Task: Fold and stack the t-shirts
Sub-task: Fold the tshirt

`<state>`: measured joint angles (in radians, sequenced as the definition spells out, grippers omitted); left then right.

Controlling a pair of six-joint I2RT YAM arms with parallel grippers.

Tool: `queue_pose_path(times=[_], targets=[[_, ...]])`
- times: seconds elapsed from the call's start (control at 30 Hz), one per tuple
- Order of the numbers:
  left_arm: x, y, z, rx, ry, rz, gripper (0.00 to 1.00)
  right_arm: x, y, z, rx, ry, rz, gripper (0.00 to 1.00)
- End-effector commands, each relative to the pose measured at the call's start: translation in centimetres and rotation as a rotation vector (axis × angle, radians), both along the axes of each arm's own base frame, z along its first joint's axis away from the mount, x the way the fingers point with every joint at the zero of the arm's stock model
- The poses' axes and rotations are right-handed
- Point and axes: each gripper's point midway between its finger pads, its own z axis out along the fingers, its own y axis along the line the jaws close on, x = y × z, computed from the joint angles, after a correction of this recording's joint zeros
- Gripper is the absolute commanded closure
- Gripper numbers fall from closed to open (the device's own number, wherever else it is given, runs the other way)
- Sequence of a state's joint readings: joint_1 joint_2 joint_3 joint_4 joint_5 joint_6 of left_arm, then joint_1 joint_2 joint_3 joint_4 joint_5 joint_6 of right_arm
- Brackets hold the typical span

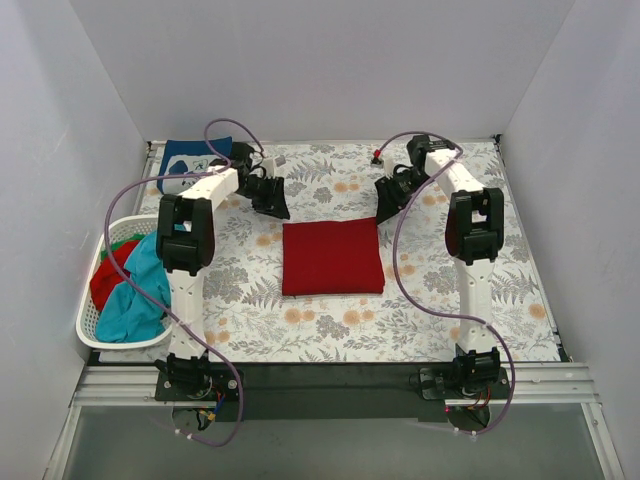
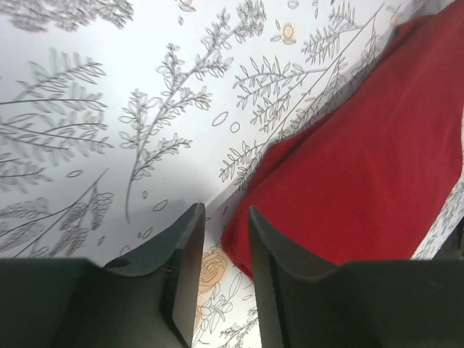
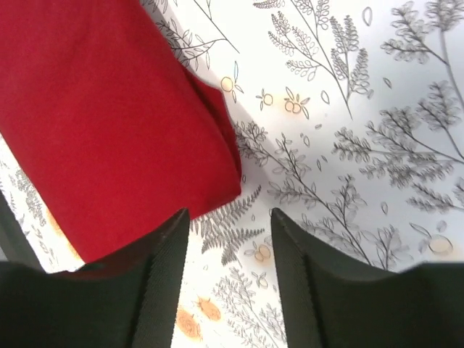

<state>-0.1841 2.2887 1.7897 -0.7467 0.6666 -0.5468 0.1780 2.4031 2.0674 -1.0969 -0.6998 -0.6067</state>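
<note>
Top external view: a table spread with a pale floral table cloth (image 1: 440, 300), printed with grey ferns and small orange blossoms, stands in a booth of plain white walls (image 1: 330, 70). A black strip (image 1: 330, 385) runs along the near edge where both arm bases are bolted, and purple cables (image 1: 405, 270) loop along each arm.

The dark red t-shirt (image 1: 332, 257) lies at the middle of the cloth, folded into a flat, nearly square pad with soft matte fabric and neat edges. The navy blue t-shirt (image 1: 185, 158) with white print sits folded at the far left corner. A white plastic laundry basket (image 1: 118, 344) with slotted walls stands at the left edge, holding a crumpled teal shirt (image 1: 140, 290), a red one (image 1: 105, 280) and a sliver of green (image 1: 125, 240).

The left gripper (image 1: 272, 200) is near the red shirt's far left corner, its dark jaws a narrow gap apart and empty. The right gripper (image 1: 388, 205) is near the far right corner, jaws wider apart, also empty
</note>
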Motion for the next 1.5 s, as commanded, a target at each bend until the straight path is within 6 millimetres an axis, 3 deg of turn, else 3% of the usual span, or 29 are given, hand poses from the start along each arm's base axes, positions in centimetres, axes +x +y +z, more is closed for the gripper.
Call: queue_pose_path(times=[0.0, 0.03, 0.1, 0.13, 0.17, 0.27, 0.4, 0.53, 0.6, 0.67, 0.73, 0.87, 0.93, 1.0, 1.03, 1.07, 1.1, 1.13, 1.17, 1.2, 1.23, 1.3, 1.33, 1.43, 1.47], targets=[[1.6, 0.7, 5.6, -0.087, -0.094, 0.058, 0.66, 1.7, -0.5, 5.6, 0.062, -0.126, -0.037, 0.43], [1.4, 0.6, 6.7, -0.110, -0.098, 0.075, 0.63, 1.5, -0.2, 7.4, 0.085, -0.154, -0.037, 0.40], [0.6, -0.3, 10.0, -0.191, -0.137, 0.055, 0.47, 0.2, 0.7, 8.8, 0.163, -0.121, -0.040, 0.24], [-0.3, -0.7, 10.0, -0.218, -0.109, 0.056, 0.44, -0.3, 1.4, 10.1, 0.196, -0.130, -0.032, 0.18], [-0.6, -1.3, 11.5, -0.266, -0.102, 0.073, 0.39, -0.9, 2.0, 10.5, 0.222, -0.106, -0.031, 0.10], [-2.9, -3.7, 12.3, -0.358, -0.021, 0.061, 0.35, -3.2, 4.8, 11.2, 0.305, -0.040, 0.010, 0.04], [-5.2, -6.6, 10.5, -0.387, 0.093, 0.048, 0.34, -5.2, 8.3, 9.8, 0.347, 0.081, 0.034, 0.03], [-4.5, -7.6, 8.1, -0.412, 0.199, 0.107, 0.30, -4.8, 9.9, 6.7, 0.346, 0.149, 0.044, 0.02], [-3.8, -7.7, 6.5, -0.417, 0.202, 0.137, 0.30, -3.9, 10.1, 5.7, 0.338, 0.144, 0.041, 0.02], [-2.9, -7.7, 4.5, -0.403, 0.216, 0.187, 0.29, -3.1, 9.8, 3.1, 0.310, 0.168, 0.025, 0.02], [-3.0, -7.0, 1.8, -0.370, 0.250, 0.219, 0.29, -2.3, 8.5, 0.4, 0.284, 0.195, -0.007, 0.02], [-3.0, -5.1, -1.0, -0.370, 0.308, 0.259, 0.28, -0.7, 5.6, -2.6, 0.219, 0.190, -0.064, 0.02], [-3.3, -5.2, 0.2, -0.403, 0.296, 0.214, 0.28, 0.0, 5.0, -1.5, 0.217, 0.149, -0.069, 0.02], [-4.1, -5.7, 3.5, -0.432, 0.227, 0.149, 0.28, -0.3, 5.0, 0.1, 0.230, 0.133, -0.066, 0.02], [-4.6, -5.9, 5.2, -0.454, 0.203, 0.118, 0.27, -0.5, 5.1, 2.7, 0.255, 0.099, -0.062, 0.02], [-5.9, -6.2, 5.8, -0.459, 0.201, 0.097, 0.27, -0.9, 5.4, 4.1, 0.279, 0.096, -0.062, 0.02], [-6.6, -6.5, 8.8, -0.479, 0.144, 0.069, 0.27, -1.9, 5.9, 5.8, 0.333, 0.126, -0.061, 0.02], [-7.5, -6.7, 9.8, -0.487, 0.136, 0.053, 0.26, -3.5, 6.1, 7.6, 0.355, 0.132, -0.054, 0.02], [-9.2, -7.2, 9.9, -0.487, 0.163, 0.043, 0.26, -4.6, 6.4, 8.4, 0.384, 0.149, -0.044, 0.02], [-10.2, -7.4, 11.7, -0.497, 0.135, 0.030, 0.25, -6.0, 7.0, 9.0, 0.396, 0.174, -0.034, 0.02], [-11.1, -7.7, 11.9, -0.498, 0.146, 0.026, 0.25, -8.2, 6.9, 9.0, 0.402, 0.222, -0.037, 0.02], [-13.7, -8.5, 10.9, -0.488, 0.202, 0.034, 0.25, -10.0, 7.7, 9.0, 0.436, 0.253, -0.019, 0.02], [-14.4, -8.7, 11.0, -0.491, 0.199, 0.037, 0.24, -11.9, 7.5, 7.7, 0.421, 0.327, -0.041, 0.02], [-16.3, -9.2, 7.6, -0.471, 0.312, 0.102, 0.24, -13.1, 7.8, 5.1, 0.405, 0.381, -0.048, 0.02], [-15.9, -9.3, 6.9, -0.475, 0.296, 0.117, 0.23, -13.5, 7.5, 3.7, 0.374, 0.404, -0.063, 0.02]])
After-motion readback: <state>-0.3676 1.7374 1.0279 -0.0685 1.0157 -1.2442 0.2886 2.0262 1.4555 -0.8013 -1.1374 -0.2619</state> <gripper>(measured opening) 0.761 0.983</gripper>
